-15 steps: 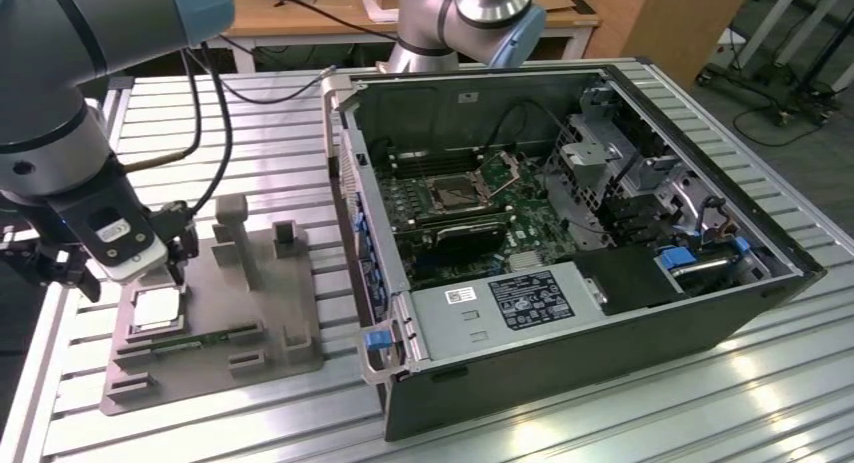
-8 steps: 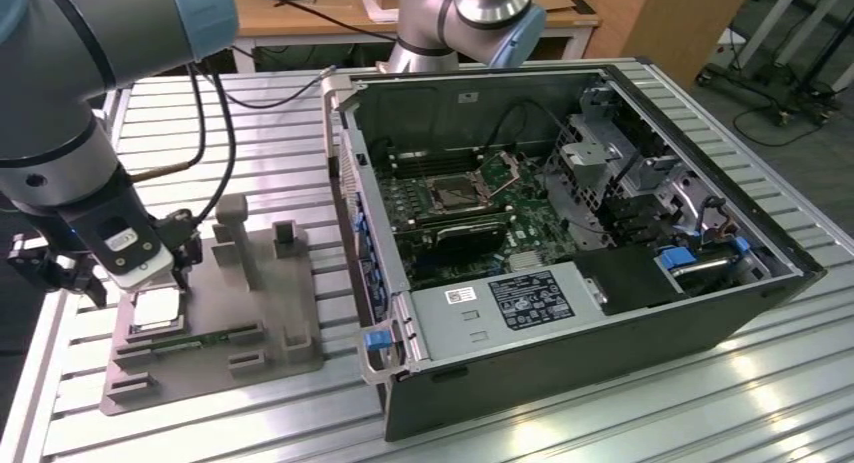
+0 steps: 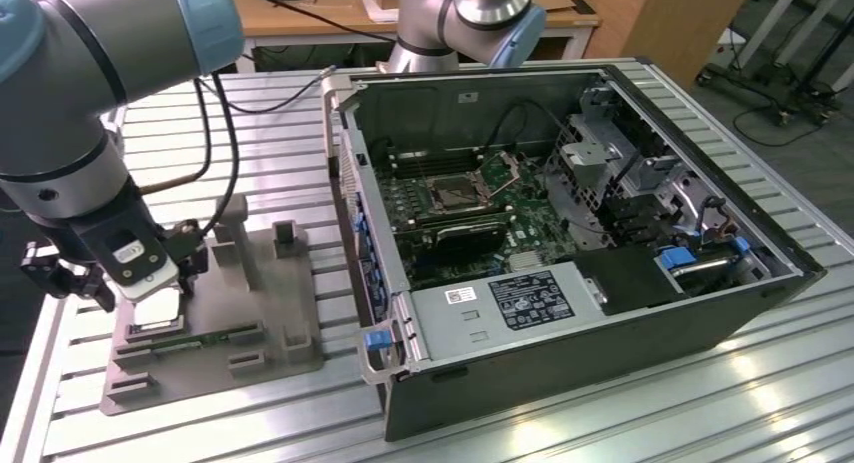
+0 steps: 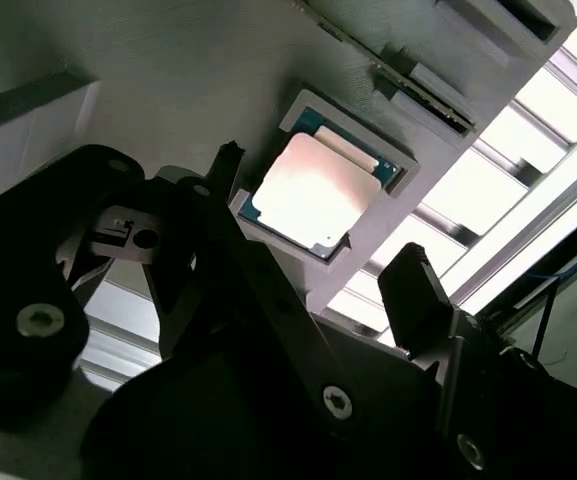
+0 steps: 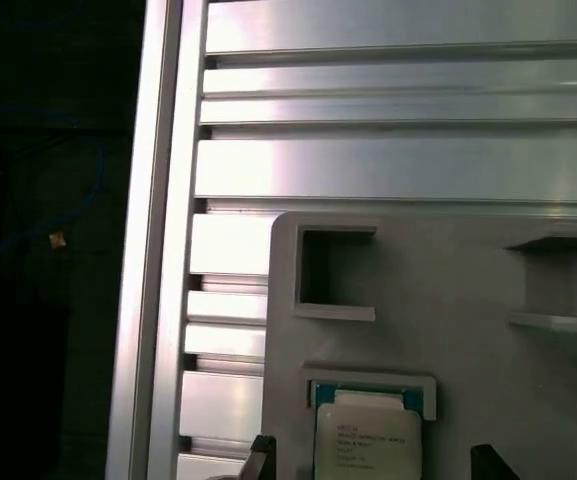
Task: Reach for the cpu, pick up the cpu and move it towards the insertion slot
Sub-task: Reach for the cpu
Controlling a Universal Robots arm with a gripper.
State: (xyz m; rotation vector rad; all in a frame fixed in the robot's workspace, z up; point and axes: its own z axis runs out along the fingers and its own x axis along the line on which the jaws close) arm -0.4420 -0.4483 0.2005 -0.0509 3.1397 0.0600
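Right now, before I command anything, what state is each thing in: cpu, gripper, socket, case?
cpu: seated flat in its recess of the grey tray, not gripped.
gripper: open, a finger on each side of the cpu.
insertion slot: hinged plate raised, socket uncovered.
computer case: lying on its side, side panel off.

Above the grey tray (image 3: 263,308), open air over the cpu (image 4: 313,190) in its shallow recess, with a gap on each side between it and the spread fingers (image 4: 413,285) of the gripper (image 4: 318,215). Farther along the tray, upright blocks (image 3: 230,221) standing in the way of a low path. Just beside the tray, on the exterior view's right, the computer case wall (image 3: 350,203) rising as a barrier, open-topped above the insertion slot (image 3: 458,193).
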